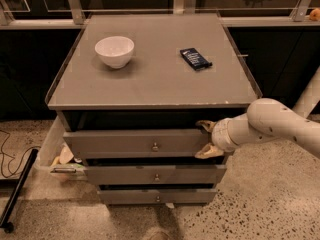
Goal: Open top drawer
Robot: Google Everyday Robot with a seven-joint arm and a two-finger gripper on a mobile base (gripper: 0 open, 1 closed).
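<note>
The top drawer (120, 143) is the tallest grey front under the cabinet top, with a small round metal knob (155, 146) at its centre. It stands out a little from the cabinet, with a dark gap above it. My gripper (206, 139) is at the right end of this drawer front, on a white arm that comes in from the right. Its tan fingers (209, 152) are apart, one by the front's upper edge and one by its lower edge. I cannot tell whether they touch the panel.
Two shorter grey drawers, the middle (125, 175) and the bottom (130, 196), lie below. A white bowl (114, 51) and a dark blue packet (195, 58) sit on the cabinet top (150, 84). A pale bin (57, 156) with clutter stands at the cabinet's left, by a black bar (17, 194) on the floor.
</note>
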